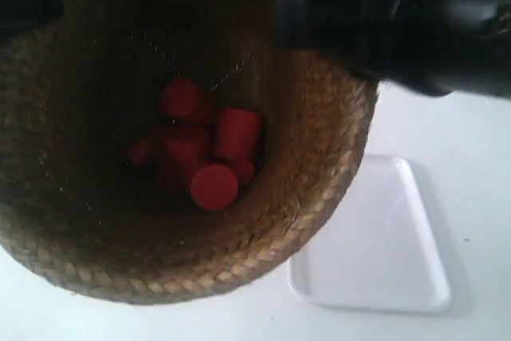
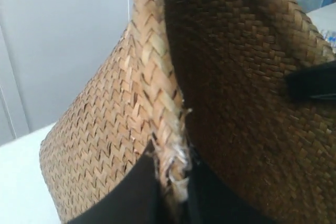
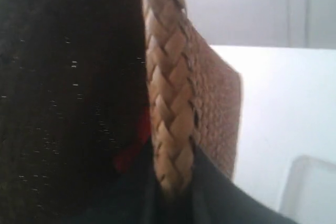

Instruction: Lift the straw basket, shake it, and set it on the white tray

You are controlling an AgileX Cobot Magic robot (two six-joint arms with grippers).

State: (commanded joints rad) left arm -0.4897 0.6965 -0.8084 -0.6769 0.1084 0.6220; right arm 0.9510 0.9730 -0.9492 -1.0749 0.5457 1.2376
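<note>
Left gripper [image 2: 173,184], right gripper [image 3: 173,182] both pinch straw basket [image 1: 80,221] rim. White tray [image 1: 383,237] lies lower right in exterior view, partly under basket.

Soft, blurry (basket interior dark).

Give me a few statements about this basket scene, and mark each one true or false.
1. The basket is empty. False: red cylinders lie at its bottom.
2. The left gripper is shut on the basket's rim. True.
3. The right gripper is shut on the rim too. True.
4. The basket hides the whole tray. False: nearly all of the tray shows beside the basket.
</note>
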